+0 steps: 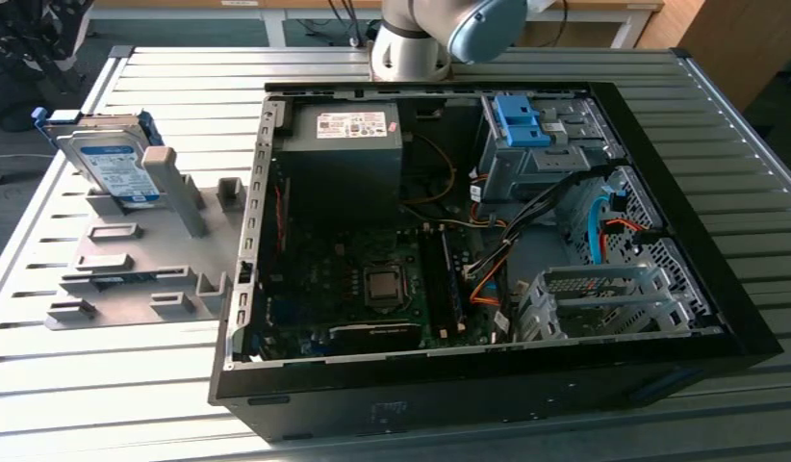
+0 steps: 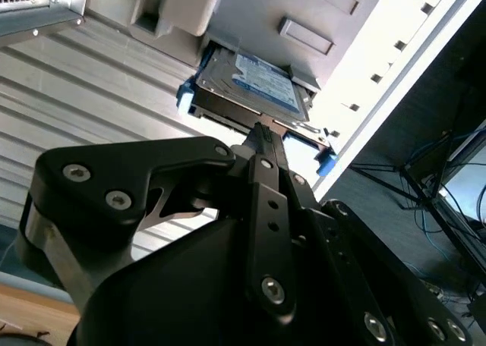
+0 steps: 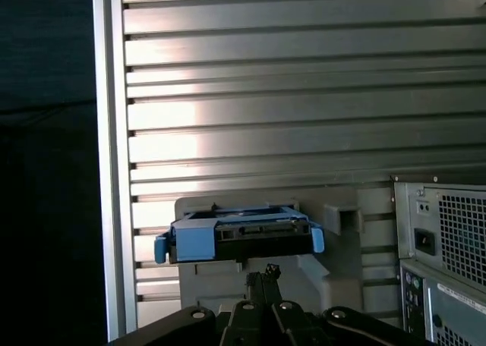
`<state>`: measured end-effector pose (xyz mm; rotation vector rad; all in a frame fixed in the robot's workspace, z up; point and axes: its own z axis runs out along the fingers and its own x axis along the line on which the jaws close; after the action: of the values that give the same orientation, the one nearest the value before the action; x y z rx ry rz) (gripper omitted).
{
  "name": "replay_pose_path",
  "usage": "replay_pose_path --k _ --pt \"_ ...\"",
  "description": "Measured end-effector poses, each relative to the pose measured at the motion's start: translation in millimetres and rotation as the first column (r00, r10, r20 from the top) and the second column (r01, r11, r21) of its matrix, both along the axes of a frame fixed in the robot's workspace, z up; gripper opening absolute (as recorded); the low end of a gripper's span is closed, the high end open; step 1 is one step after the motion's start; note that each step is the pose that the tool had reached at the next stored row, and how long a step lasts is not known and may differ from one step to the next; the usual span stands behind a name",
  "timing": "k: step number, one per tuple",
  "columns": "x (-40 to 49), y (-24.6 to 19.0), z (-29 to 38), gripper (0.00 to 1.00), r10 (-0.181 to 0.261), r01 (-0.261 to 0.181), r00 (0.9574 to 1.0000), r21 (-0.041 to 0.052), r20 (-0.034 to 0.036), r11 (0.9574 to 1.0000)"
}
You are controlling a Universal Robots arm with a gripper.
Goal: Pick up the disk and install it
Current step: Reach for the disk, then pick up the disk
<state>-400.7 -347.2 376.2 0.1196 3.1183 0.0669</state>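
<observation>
The disk point(image 1: 114, 159) is a silver hard drive with a white-and-blue label in a bright blue carrier. It stands tilted on edge at the far end of a grey holder point(image 1: 139, 279), on the exterior view's left. Both wrist views show the disk point(image 2: 254, 84) point(image 3: 239, 236) straight ahead of my gripper point(image 2: 262, 133) point(image 3: 262, 274). The black fingers are pressed together with nothing between them. The gripper is apart from the disk, with dark floor showing between them on the exterior view.
An open black computer case point(image 1: 498, 241) lies on the slatted metal table point(image 1: 703, 125), with a blue bracket point(image 1: 518, 120) atop its grey drive bay. The case's rear panel point(image 3: 444, 240) stands beside the holder. The table edge point(image 3: 106, 133) runs close to the disk.
</observation>
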Motion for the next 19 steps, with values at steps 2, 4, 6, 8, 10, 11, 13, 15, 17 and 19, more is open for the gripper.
replay_pose_path --k 2,4,6,8,10,11,13,15,17,19 --pt "-4.1 2.6 -0.6 0.11 0.0 0.0 1.0 -0.0004 -0.001 1.0" --pt "-8.6 4.0 -1.6 0.11 0.0 0.0 1.0 -0.0008 -0.0022 1.0" --pt "-15.6 5.2 -2.8 0.11 0.0 0.0 1.0 -0.0008 -0.0033 1.0" --pt "-22.6 5.6 -3.8 0.11 0.0 0.0 1.0 -0.0008 -0.0043 1.0" --pt "-26.5 5.6 -3.9 0.11 0.0 0.0 1.0 -0.0009 -0.005 1.0" --pt "-26.9 5.6 -4.0 0.11 0.0 0.0 1.0 -0.0009 -0.0048 1.0" --pt "-26.9 5.6 -4.0 0.11 0.0 0.0 1.0 -0.0009 -0.0049 1.0" --pt "-27.2 5.6 -4.0 0.11 0.0 0.0 1.0 -0.0008 -0.0048 1.0" --pt "-27.4 5.6 -4.0 0.11 0.0 0.0 1.0 -0.0008 -0.0048 1.0" --pt "-27.4 5.7 -4.0 0.11 0.0 0.0 1.0 -0.0008 -0.0048 1.0"
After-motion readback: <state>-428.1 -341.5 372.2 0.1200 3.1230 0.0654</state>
